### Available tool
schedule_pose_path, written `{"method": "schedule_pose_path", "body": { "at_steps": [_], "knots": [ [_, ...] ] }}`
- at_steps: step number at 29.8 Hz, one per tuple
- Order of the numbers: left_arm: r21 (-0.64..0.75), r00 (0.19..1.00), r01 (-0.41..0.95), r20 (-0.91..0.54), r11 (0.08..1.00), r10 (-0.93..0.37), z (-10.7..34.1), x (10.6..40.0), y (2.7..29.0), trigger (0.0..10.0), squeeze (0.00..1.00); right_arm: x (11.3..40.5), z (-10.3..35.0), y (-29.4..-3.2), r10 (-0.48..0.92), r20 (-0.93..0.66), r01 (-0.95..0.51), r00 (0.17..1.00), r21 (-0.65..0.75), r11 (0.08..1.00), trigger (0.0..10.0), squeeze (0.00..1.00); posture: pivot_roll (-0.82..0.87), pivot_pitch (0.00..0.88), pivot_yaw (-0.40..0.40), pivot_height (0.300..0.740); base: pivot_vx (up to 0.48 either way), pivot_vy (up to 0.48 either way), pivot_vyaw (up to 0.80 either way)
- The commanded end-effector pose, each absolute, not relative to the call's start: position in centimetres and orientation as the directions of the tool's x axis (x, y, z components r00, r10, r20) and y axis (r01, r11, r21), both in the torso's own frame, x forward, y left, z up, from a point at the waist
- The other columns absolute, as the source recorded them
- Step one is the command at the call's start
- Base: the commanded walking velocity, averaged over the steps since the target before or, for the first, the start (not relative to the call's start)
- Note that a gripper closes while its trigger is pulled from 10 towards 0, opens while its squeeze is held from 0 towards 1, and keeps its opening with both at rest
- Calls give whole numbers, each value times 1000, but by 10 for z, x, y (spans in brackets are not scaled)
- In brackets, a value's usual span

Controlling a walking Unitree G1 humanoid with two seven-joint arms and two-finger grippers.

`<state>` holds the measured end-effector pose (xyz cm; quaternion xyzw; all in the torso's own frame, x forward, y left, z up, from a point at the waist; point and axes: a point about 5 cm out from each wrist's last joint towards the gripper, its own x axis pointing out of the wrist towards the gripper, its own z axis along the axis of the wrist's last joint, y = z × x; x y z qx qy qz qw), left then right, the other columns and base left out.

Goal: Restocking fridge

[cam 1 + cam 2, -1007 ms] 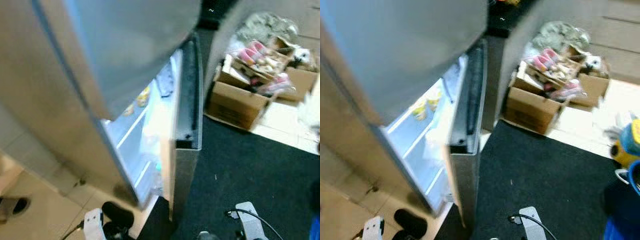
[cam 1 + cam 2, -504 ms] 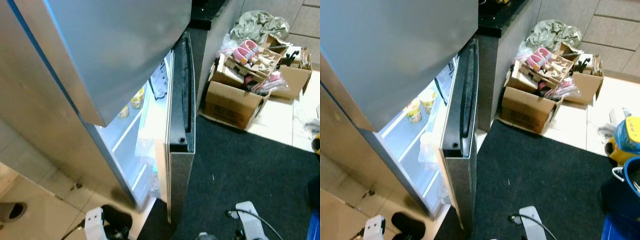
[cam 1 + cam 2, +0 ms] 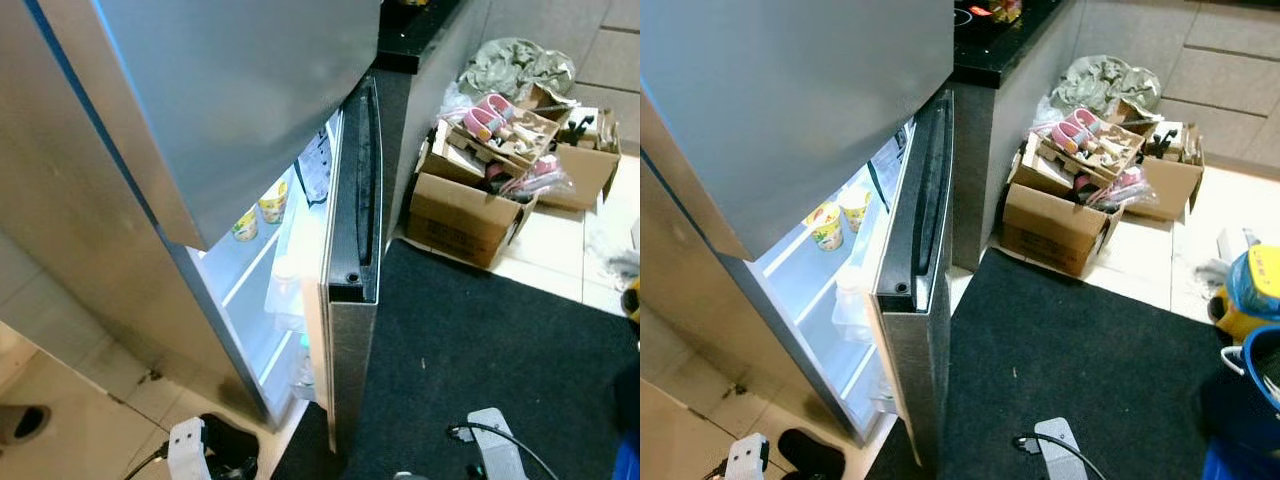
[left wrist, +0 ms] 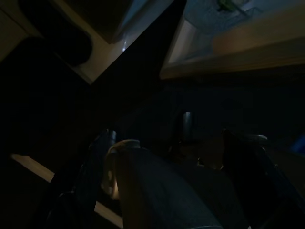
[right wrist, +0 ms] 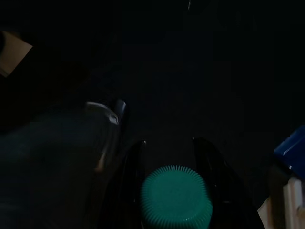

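The grey fridge stands on my left with its lower door swung partly open, and I see the black seal along the door's top edge. Light comes from inside, where two yellow cups stand on a white shelf. My right gripper hangs low and is shut on a bottle with a ribbed green cap. My left gripper hangs in the shade beside a pale rounded shape that I cannot make out. The open door's edge is straight ahead of me.
A black mat covers the floor on the right. Open cardboard boxes full of clutter stand against a grey cabinet under a dark counter. A blue and yellow container is at the far right. A dark shoe lies at the bottom left.
The blur has cleared and the whole picture has shifted a little, so the camera moved. The fridge door and the things on the floor stay where they were.
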<state>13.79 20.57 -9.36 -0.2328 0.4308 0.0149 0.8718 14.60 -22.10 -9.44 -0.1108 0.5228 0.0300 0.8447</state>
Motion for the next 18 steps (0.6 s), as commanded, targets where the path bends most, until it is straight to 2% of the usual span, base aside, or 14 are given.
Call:
{"method": "schedule_pose_path", "body": {
  "at_steps": [1, 11, 13, 16, 17, 18],
  "knots": [
    [-396, 611, -245, -772, 885, -176, -97, 131, 201, 10000, 0, 144, -95, -221, -63, -891, -177, 450, -158, 971, 10000, 0, -10, 42, 31, 740, 0, 0, 0],
    [-393, 611, -247, -773, 886, -173, -97, 128, 203, 10000, 0, 140, -96, -222, -62, -896, -188, 440, -160, 969, 10000, 0, -11, 46, 30, 740, 0, 0, 0],
    [-422, 635, -240, -750, 874, -188, -95, 134, 203, 10000, 0, 141, -96, -222, -61, -896, -190, 440, -159, 969, 10000, 0, -10, 81, 31, 740, 0, 0, 0],
    [-422, 635, -240, -750, 874, -188, -95, 134, 203, 10000, 0, 141, -96, -222, -61, -896, -190, 440, -159, 969, 10000, 0, -10, 81, 31, 740, 0, 0, 0],
    [-443, 650, -235, -733, 865, -198, -93, 138, 203, 10000, 0, 142, -96, -222, -60, -895, -190, 441, -159, 969, 10000, 0, -10, 81, 31, 740, 0, 0, 0],
    [-500, 676, -157, -683, 851, -277, -88, 148, 196, 10000, 0, 142, -96, -223, -61, -896, -193, 440, -161, 968, 10000, 0, -12, 65, 35, 740, 0, 0, 0]
  ]
}}
